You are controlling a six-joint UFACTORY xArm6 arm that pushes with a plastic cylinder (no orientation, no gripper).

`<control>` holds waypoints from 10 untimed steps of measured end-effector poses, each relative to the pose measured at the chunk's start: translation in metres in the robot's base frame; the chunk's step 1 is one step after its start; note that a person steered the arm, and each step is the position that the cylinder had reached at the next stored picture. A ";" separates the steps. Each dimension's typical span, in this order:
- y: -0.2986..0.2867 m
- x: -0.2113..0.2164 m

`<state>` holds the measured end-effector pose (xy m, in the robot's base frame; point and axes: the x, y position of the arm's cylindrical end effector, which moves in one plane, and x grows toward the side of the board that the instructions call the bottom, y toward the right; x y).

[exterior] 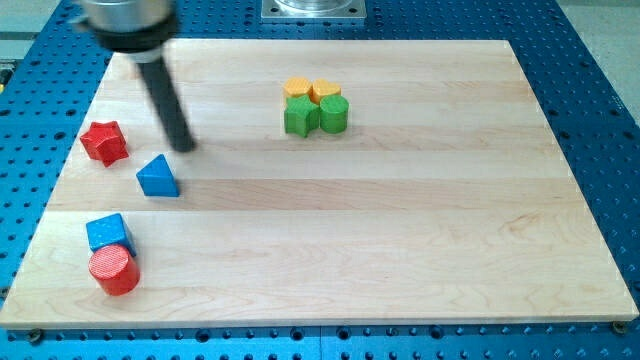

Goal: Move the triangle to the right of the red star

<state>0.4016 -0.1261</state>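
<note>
Hovering: my tip (184,147) just above blue triangle (158,177) | triangle upright, apparently untouched, lower-right of red star (104,142) | fingers: none, bare rod

Triangle (157,177) lies just to the view's lower right of the star (104,142); my tip (184,147) just above the triangle. Cube (109,233) touches cylinder (113,270) below it. Four-block cluster (315,105) well apart, upper centre of worktop (400,230).

On the board (400,250) there are eight blocks. Two are red: a star (104,142) and a cylinder (113,270). Two are blue, a triangle (157,177) and a cube (109,233), two are green (300,117) (334,114) and two are yellow (297,88) (325,91).
</note>
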 end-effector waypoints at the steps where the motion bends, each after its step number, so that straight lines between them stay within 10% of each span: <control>1: 0.041 0.040; 7: -0.131 0.098; 10: -0.060 0.048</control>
<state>0.4492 -0.1861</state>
